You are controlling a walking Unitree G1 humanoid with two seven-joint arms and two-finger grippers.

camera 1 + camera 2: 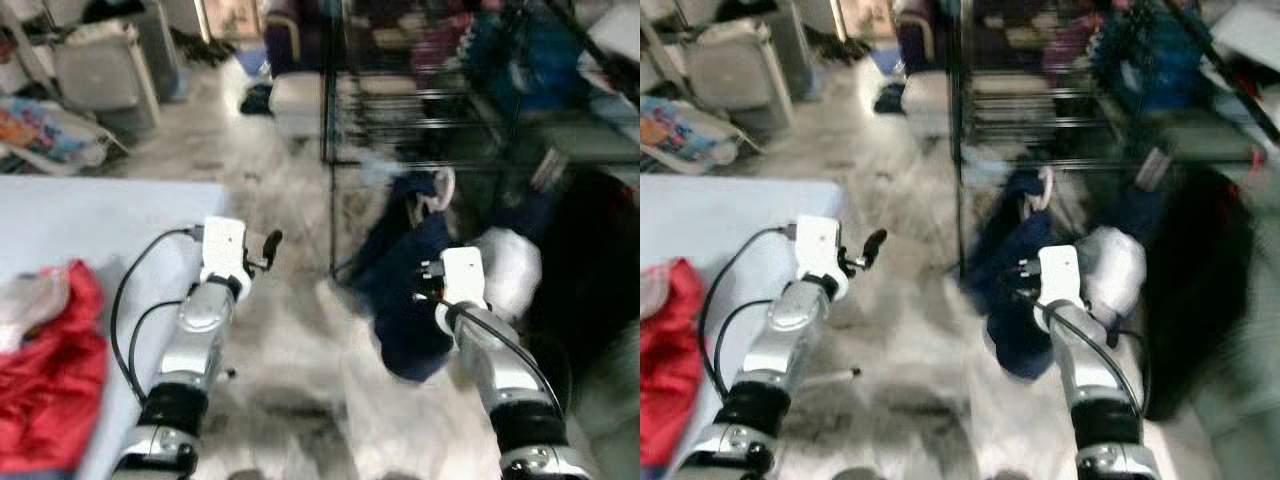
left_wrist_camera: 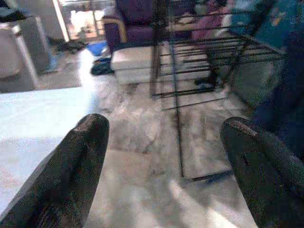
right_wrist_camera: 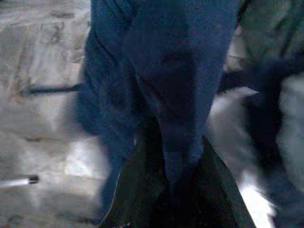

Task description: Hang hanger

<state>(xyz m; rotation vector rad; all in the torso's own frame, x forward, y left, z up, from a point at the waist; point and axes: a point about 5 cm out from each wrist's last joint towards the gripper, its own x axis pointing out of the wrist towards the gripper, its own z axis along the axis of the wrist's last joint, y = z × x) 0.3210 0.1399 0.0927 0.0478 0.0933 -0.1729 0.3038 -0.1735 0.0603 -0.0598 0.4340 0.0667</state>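
A navy blue garment (image 1: pixel 410 290) hangs on a hanger whose pale pink hook (image 1: pixel 443 188) sticks up above it, in front of a black wire rack (image 1: pixel 400 120). My right gripper (image 3: pixel 168 156) is shut on the navy garment, its fingers buried in the cloth. How it meets the hanger bar is hidden. The hook is near the rack's lower bars, and blur hides whether they touch. My left gripper (image 1: pixel 268 248) is raised at the table's right edge, open and holding nothing; its fingers (image 2: pixel 80 156) spread wide toward the rack.
A light blue table (image 1: pixel 90 215) at my left carries a red cloth (image 1: pixel 50 370). A white bundle (image 1: pixel 512 262) and a dark garment (image 1: pixel 590 260) hang at right. A white box (image 1: pixel 300 100) and a grey bin (image 1: pixel 100 70) stand on the marble floor beyond.
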